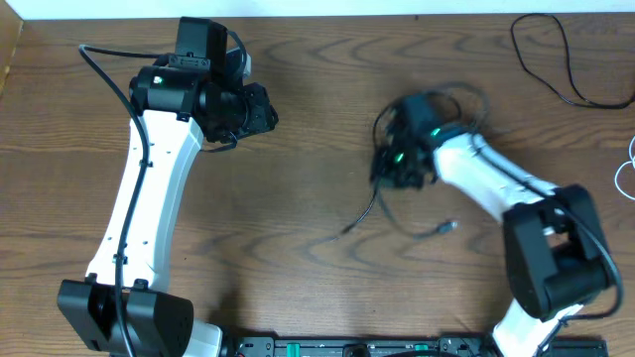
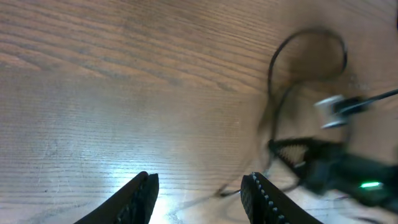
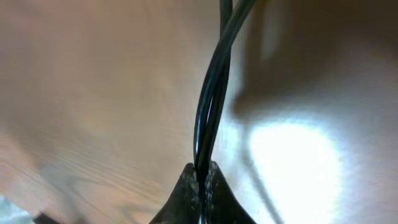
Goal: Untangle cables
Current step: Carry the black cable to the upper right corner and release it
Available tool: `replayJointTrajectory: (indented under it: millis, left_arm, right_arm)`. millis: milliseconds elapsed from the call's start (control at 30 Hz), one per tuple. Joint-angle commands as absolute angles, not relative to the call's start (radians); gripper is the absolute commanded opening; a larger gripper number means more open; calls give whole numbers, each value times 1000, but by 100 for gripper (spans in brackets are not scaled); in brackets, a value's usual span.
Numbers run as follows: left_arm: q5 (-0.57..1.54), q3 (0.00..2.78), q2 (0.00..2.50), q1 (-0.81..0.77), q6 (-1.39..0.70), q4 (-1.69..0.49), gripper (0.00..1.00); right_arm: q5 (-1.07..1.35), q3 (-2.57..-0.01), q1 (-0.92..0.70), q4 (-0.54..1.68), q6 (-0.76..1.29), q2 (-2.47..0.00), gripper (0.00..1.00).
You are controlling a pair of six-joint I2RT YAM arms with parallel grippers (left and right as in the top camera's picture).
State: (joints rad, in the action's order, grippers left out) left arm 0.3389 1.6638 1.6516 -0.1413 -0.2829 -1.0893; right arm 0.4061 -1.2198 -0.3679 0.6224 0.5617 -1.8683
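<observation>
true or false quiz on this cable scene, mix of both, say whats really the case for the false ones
1. The right end effector is shut on the black cable. True.
2. The left end effector grips a cable. False: it is open, with nothing between its fingers.
3. The strands in the right end effector are white. False: they are black.
4. The table has a wood-grain top. True.

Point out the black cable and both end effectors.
black cable (image 3: pixel 206 124), right wrist view, twisted strands.
right end effector (image 3: pixel 201 177), right wrist view, closed tips.
left end effector (image 2: pixel 199 185), left wrist view, between tips.
</observation>
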Motion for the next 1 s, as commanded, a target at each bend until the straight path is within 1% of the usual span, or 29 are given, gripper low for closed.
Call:
replayJointTrajectory:
  millis: [0, 100, 267, 367, 433, 600, 800, 967]
  left_arm:
    - [347, 1656, 1659, -141, -262, -1092, 49]
    - [347, 1656, 1659, -141, -262, -1092, 49]
    - [347, 1656, 1659, -141, -262, -1091, 49]
    - [347, 1656, 1659, -141, -262, -1091, 49]
    - [347, 1656, 1659, -141, -262, -1091, 49]
    - [347, 1656, 1659, -141, -262, -1087, 49]
    - [347, 1656, 1659, -141, -263, -1071, 49]
    - [347, 1656, 1659, -141, -263, -1065, 49]
  right_arm:
    - [372, -1348, -261, 655, 413, -1766, 1]
    - [349, -1438, -161, 686, 344, -1733, 1]
    - [275, -1553, 32, 717, 342, -1716, 1]
    - [274, -1568, 175, 695, 343, -1716, 1]
    - [264, -1568, 235, 687, 343, -1717, 1]
    - [165, -1568, 418, 654, 350, -1720, 1]
    - [94, -1568, 590, 538, 464, -1720, 1]
    - [-7, -1568, 661, 468, 501, -1721, 1]
